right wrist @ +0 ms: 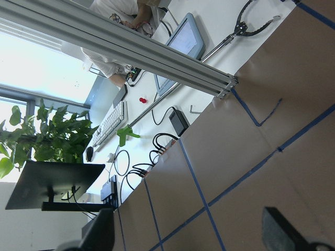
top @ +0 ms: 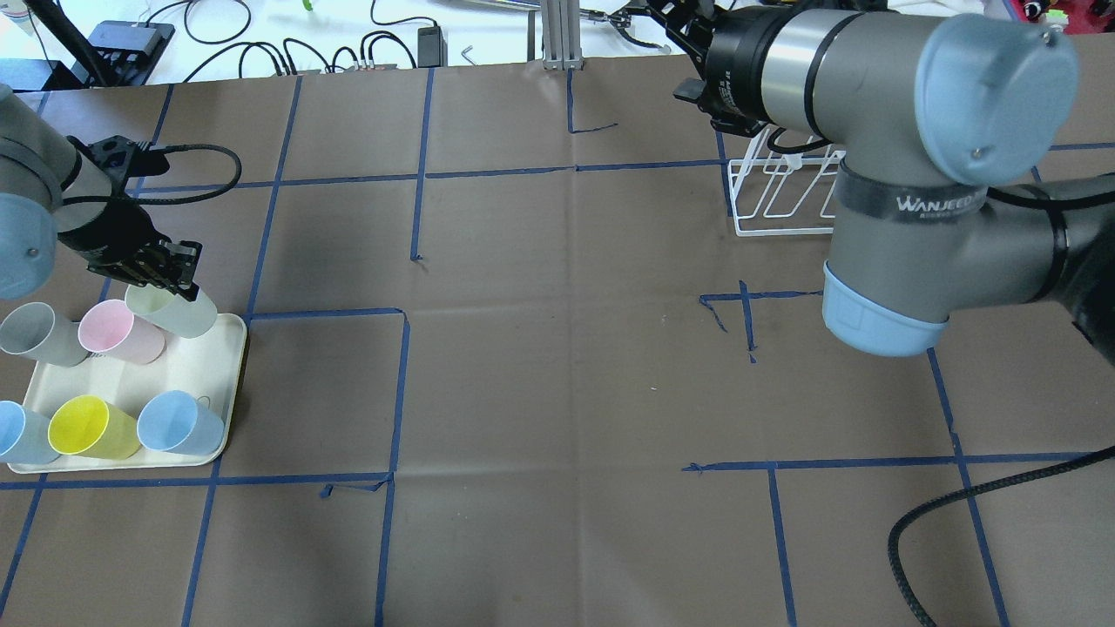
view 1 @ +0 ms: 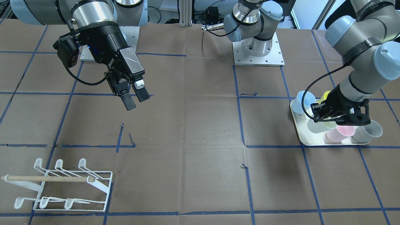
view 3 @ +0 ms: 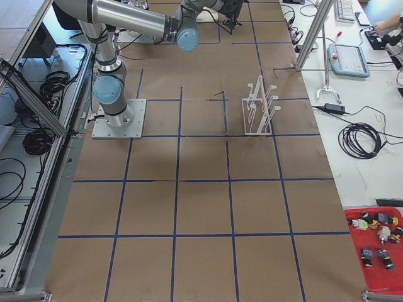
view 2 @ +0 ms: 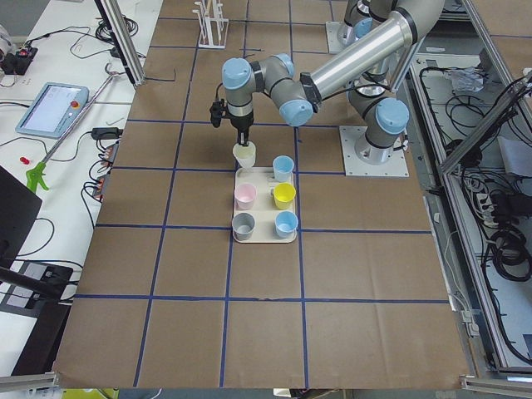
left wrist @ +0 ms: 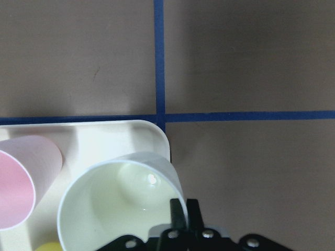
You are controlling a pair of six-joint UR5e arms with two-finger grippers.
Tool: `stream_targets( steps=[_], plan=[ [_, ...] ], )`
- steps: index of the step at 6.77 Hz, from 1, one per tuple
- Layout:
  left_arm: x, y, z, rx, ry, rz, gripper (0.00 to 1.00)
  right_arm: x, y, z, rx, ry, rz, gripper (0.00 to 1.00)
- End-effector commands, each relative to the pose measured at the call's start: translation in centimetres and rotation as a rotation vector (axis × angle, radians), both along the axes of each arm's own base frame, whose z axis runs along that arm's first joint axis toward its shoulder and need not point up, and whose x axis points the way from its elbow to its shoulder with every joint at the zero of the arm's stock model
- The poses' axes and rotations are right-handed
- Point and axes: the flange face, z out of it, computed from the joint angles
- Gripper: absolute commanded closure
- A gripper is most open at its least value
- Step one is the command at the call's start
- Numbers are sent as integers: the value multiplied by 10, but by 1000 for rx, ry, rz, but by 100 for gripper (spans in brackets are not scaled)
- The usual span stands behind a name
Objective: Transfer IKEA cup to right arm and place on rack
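Left pincer (left wrist: pixel 183 206) clamps the pale green cup (left wrist: pixel 115 204) by its rim, the cup at the cream tray's (left wrist: pixel 104 130) corner. Right pincer (view 1: pixel 137 100) hangs with fingers apart, the rack (view 1: pixel 47 178) well apart from it.

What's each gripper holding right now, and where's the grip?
The left gripper pinches the pale green cup by its rim; right gripper is open, holding nothing.

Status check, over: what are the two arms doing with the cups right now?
Left gripper jaws shut on rim of pale green cup, at tray corner. Right gripper open, hovering. Rack empty; no obstacle seen between arms.
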Motion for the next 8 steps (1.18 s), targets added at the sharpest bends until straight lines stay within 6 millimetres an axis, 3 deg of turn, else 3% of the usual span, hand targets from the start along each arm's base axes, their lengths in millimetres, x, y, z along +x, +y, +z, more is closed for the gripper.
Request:
stream_targets(
  steps=[1, 3, 4, 6, 7, 8],
  plan=[
    [-16, -24, 68, -63, -24, -36, 100, -2, 25, -18, -75, -115, -54, 0],
    [-48, -28, 96, -134, -29, -109, 100, -2, 34, -19, -77, -202, -91, 0],
    [-60, -31, 113, -243, 40, -128, 100, -3, 41, -22, -88, -263, -112, 0],
    [-86, -52, 127, -528, 242, -191, 100, 1, 51, -25, -123, -314, -111, 0],
    [-109, -54, 143, -645, 330, -251, 100, 10, 54, -26, -98, -345, -36, 0],
    [-135, -59, 143, -731, 340, -319, 100, 13, 56, -25, -92, -356, 4, 0]
  ],
)
